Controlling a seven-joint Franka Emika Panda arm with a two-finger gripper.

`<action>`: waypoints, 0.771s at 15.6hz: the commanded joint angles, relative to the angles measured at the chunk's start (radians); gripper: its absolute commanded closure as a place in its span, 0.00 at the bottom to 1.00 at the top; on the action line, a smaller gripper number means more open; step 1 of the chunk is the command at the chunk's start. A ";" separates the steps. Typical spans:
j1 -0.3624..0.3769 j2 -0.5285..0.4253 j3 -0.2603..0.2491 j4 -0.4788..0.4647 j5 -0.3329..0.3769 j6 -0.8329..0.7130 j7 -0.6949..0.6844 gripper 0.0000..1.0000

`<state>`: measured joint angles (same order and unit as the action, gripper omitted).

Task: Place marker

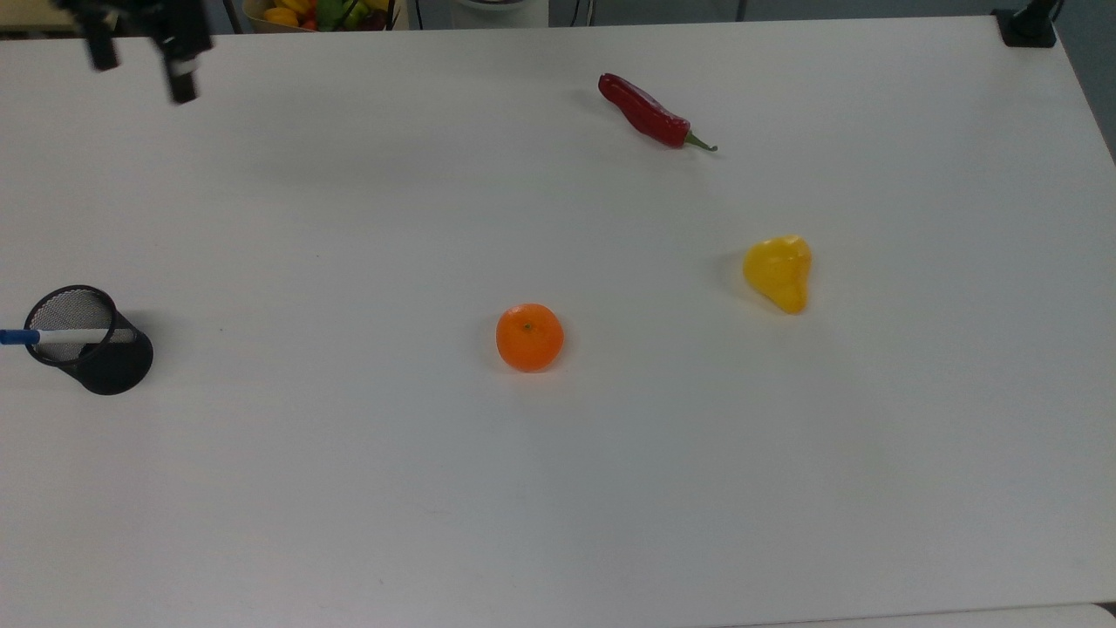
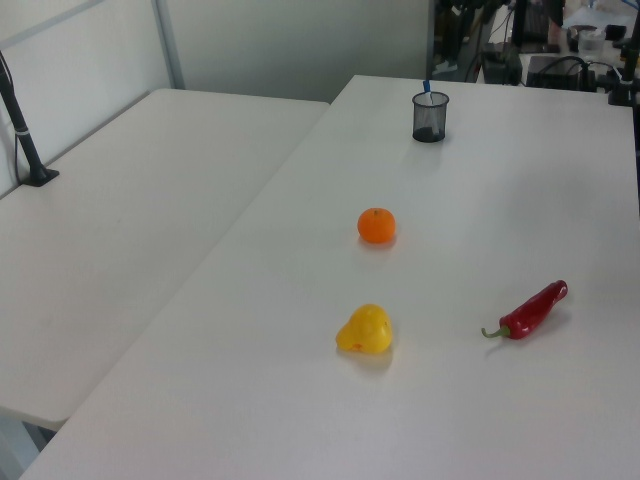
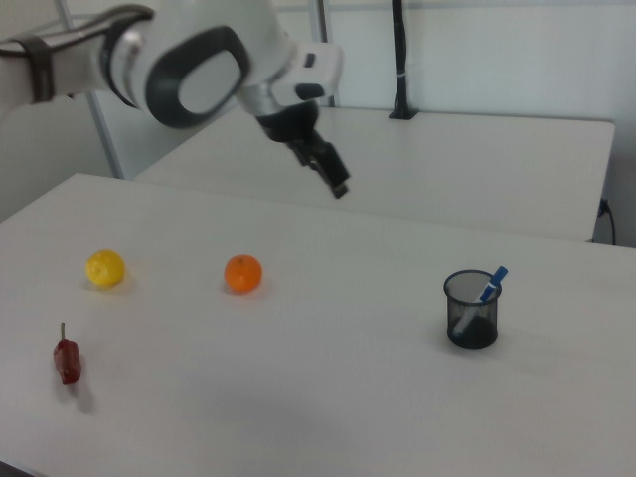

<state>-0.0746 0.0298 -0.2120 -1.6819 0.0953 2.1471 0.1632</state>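
In black mesh cup [image 1: 91,344]: marker [image 1: 61,336], leaning on rim.

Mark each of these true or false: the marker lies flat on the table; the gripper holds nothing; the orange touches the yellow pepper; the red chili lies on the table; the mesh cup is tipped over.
1. The marker lies flat on the table. False: it stands leaning inside the black mesh cup, blue cap poking over the rim.
2. The gripper holds nothing. True.
3. The orange touches the yellow pepper. False: bare table separates them.
4. The red chili lies on the table. True.
5. The mesh cup is tipped over. False: it stands upright.
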 commanded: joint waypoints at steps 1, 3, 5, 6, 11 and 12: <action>0.006 -0.064 0.071 0.036 0.014 -0.270 0.016 0.00; 0.006 -0.079 0.130 0.044 0.011 -0.338 0.015 0.00; 0.006 -0.085 0.204 0.044 -0.003 -0.375 0.013 0.00; 0.006 -0.084 0.223 0.042 -0.003 -0.395 0.006 0.00; 0.029 -0.068 0.241 -0.011 -0.009 -0.391 -0.187 0.00; 0.030 -0.067 0.237 -0.015 -0.009 -0.383 -0.230 0.00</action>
<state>-0.0484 -0.0382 0.0369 -1.6628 0.0943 1.7604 0.0760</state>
